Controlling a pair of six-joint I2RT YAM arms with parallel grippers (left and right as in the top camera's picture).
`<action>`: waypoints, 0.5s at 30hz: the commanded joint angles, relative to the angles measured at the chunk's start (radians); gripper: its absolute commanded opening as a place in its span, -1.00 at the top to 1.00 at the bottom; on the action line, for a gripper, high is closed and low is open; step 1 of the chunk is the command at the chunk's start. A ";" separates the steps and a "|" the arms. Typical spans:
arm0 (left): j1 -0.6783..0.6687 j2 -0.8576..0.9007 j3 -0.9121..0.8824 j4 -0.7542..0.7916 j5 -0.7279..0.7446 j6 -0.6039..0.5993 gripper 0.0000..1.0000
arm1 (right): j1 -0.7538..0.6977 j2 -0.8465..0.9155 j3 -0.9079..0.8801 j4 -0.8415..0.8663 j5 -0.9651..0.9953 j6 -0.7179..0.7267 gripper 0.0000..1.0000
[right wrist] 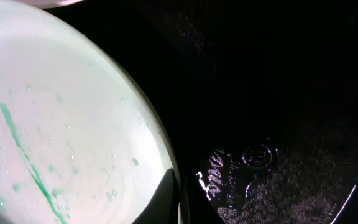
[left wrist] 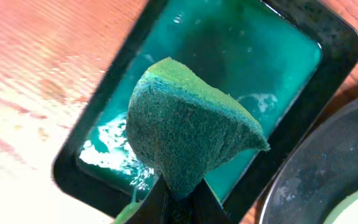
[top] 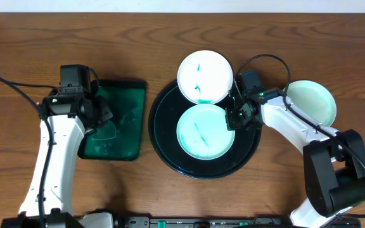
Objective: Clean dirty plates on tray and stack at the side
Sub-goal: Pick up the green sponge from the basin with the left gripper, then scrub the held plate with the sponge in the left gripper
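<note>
In the middle of the black tray (top: 166, 145) the middle plate (top: 204, 133) lies flat and face up. The right gripper (top: 237, 118) is clenched on its rim at 3 o'clock, most likely to pin it for wiping or to lift it away. In the right wrist view a dark fingertip (right wrist: 163, 205) sits over the plate's edge, with the tray's glossy floor beyond. A second plate (top: 204, 77), also streaked, sits at the tray's 12 o'clock and overhangs the raised rim, apparently waiting its turn. The third plate (top: 310, 101), pale mint with no streaks, rests on the table (top: 334, 50) near the tray's 2 o'clock side, probably as the start of the stack. Being round, the plates have no long axis. Only the teal streak (top: 201, 134) on the held plate gives a direction, running roughly from 10 to 4 o'clock. At the tray's 9 o'clock the left gripper (left wrist: 178, 205) grasps a folded sponge (left wrist: 191, 130), its bulge pointing away from the fingers, above the green tray (top: 122, 139) of teal water. It seems to be there to wet the sponge or let it drip.
</note>
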 commanded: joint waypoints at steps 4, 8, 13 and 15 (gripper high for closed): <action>-0.145 0.111 -0.009 0.052 0.265 -0.045 0.86 | -0.001 0.011 0.004 0.006 0.025 0.020 0.98; -0.329 0.126 -0.009 0.177 0.266 -0.078 0.85 | -0.001 0.011 0.004 0.006 0.025 0.020 0.98; -0.532 0.236 -0.009 0.298 0.229 -0.175 0.86 | -0.001 0.011 0.004 0.003 0.024 0.021 0.98; -0.570 0.302 -0.009 0.324 0.235 -0.228 0.86 | -0.001 0.011 0.004 0.002 0.024 0.020 0.98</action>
